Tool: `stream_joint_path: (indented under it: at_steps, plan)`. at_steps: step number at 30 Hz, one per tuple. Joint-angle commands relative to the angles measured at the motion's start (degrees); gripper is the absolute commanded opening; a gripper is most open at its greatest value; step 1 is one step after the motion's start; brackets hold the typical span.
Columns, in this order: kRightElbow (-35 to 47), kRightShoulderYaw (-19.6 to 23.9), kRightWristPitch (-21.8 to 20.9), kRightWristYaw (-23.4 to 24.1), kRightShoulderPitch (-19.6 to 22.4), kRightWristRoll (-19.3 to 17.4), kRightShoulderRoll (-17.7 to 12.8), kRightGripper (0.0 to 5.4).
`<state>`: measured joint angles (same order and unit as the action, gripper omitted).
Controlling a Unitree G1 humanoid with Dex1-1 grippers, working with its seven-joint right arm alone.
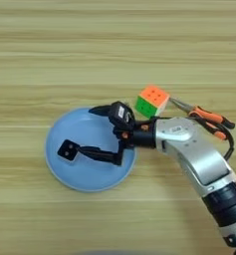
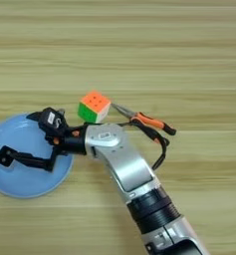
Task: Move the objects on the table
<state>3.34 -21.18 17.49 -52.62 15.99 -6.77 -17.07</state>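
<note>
end effector [image 1: 87, 130] wide open over blue plate [image 1: 62, 172] | block [image 1: 67, 149] at lower fingertip | cube [image 1: 153, 100], pliers [image 1: 205, 117] beside forearm

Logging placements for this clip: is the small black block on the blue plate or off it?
On it. The black block lies inside the left part of the blue plate, blue showing around it, at the tip of one finger of the tool.

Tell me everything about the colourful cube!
The cube is a small puzzle cube split into smaller squares. Its top face is orange with a dot on each square, and the side facing the camera is green. It looks like smooth plastic. It sits flat on the wooden table, just past the blue plate, right by the tip of the pliers. The hand is not holding it.
</note>
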Motion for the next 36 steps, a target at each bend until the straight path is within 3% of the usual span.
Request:
stream_joint_path:
  at_steps: [1, 19, 36]
  plan:
    - [0.7, -0.5, -1.3, 1.9, 1.7, 1.2, 0.4, 5.37]
    - [-4.4, -5.6, -4.8, 2.8, 1.0, 6.4, 3.1, 5.37]
    - [-10.7, -5.8, -9.9, 6.7, 3.1, 9.9, 7.7, 5.37]
